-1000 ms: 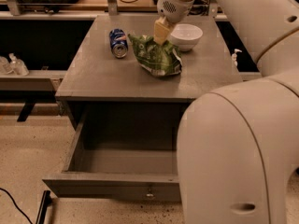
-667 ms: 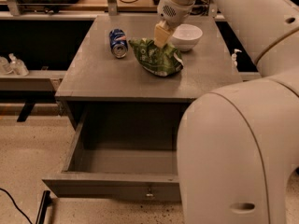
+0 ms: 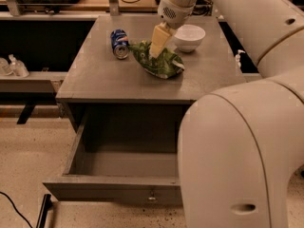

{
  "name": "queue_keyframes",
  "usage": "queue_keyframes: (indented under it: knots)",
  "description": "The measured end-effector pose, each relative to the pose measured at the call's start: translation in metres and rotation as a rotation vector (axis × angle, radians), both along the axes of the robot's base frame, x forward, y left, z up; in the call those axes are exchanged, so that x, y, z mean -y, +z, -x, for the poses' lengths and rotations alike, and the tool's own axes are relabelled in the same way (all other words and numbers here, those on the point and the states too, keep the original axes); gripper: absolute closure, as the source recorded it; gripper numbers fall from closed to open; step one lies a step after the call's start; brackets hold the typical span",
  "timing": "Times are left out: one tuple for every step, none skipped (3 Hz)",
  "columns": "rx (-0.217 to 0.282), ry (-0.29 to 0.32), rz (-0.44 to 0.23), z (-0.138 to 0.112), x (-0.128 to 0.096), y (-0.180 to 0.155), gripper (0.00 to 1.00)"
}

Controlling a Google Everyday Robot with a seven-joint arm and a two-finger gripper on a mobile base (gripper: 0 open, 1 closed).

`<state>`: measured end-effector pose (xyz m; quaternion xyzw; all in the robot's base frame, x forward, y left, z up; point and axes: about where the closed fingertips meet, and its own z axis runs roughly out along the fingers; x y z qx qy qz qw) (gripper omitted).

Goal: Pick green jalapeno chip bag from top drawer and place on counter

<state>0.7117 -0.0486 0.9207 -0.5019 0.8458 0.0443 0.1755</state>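
The green jalapeno chip bag (image 3: 165, 65) lies crumpled on the counter (image 3: 104, 77), towards its back middle. My gripper (image 3: 156, 51) reaches down from the arm above and rests at the bag's top left part, touching it. The top drawer (image 3: 109, 191) is pulled out below the counter, with its knob on the front panel. No object shows in the visible part of the drawer; its right side is hidden behind my arm.
A blue soda can (image 3: 119, 43) lies on the counter just left of the bag. A white bowl (image 3: 190, 36) stands just right of the gripper. My large white arm housing (image 3: 237, 165) fills the lower right. A bench with bottles (image 3: 14, 66) is at the left.
The gripper has opened at the bag. The bag, can, bowl and drawer stay where they were.
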Motion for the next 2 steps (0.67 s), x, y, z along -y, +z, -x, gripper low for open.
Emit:
queue_keyframes:
  knots:
    - [0.001,0.001,-0.001,-0.0017,-0.0018,-0.0023,0.0]
    - [0.001,0.001,-0.001,-0.0017,-0.0018,-0.0023,0.0]
